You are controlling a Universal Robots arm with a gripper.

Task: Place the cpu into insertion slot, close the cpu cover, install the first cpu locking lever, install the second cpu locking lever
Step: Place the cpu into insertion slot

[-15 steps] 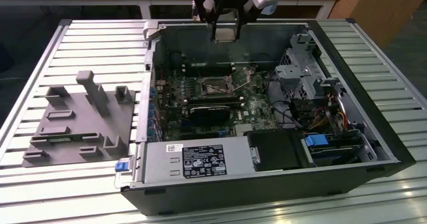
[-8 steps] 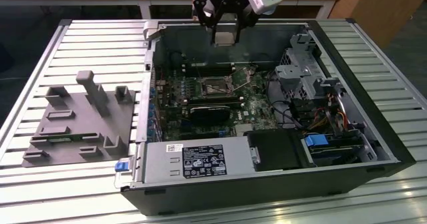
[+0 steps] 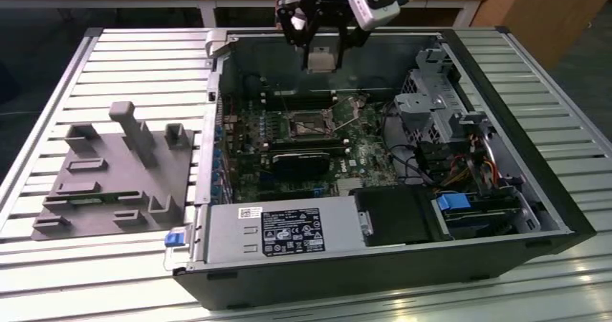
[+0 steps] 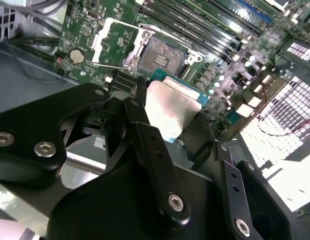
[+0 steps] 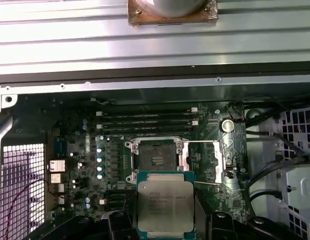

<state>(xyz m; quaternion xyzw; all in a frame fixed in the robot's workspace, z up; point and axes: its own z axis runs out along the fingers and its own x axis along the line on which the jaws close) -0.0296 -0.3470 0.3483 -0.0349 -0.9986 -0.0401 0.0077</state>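
Observation:
My gripper (image 3: pixel 320 48) hangs above the back of the open computer case, shut on the cpu (image 3: pixel 322 60). In both wrist views the cpu (image 5: pixel 165 202) (image 4: pixel 171 111) is a square silver-topped chip clamped by its edges between the black fingers (image 4: pixel 145 130). It is held in the air, apart from the board. The insertion slot (image 5: pixel 155 156) (image 4: pixel 160 57) (image 3: pixel 308 125) lies bare on the green motherboard with its dark centre exposed. The cpu cover (image 5: pixel 205 162) (image 4: pixel 111 42) is flipped open beside the slot.
Long black memory slots (image 5: pixel 145 120) run along one side of the socket. A black heatsink block (image 3: pixel 298 166), the power supply (image 3: pixel 277 232) and a drive cage with cables (image 3: pixel 449 121) stand inside the case. A grey parts fixture (image 3: pixel 115 175) lies at the exterior view's left.

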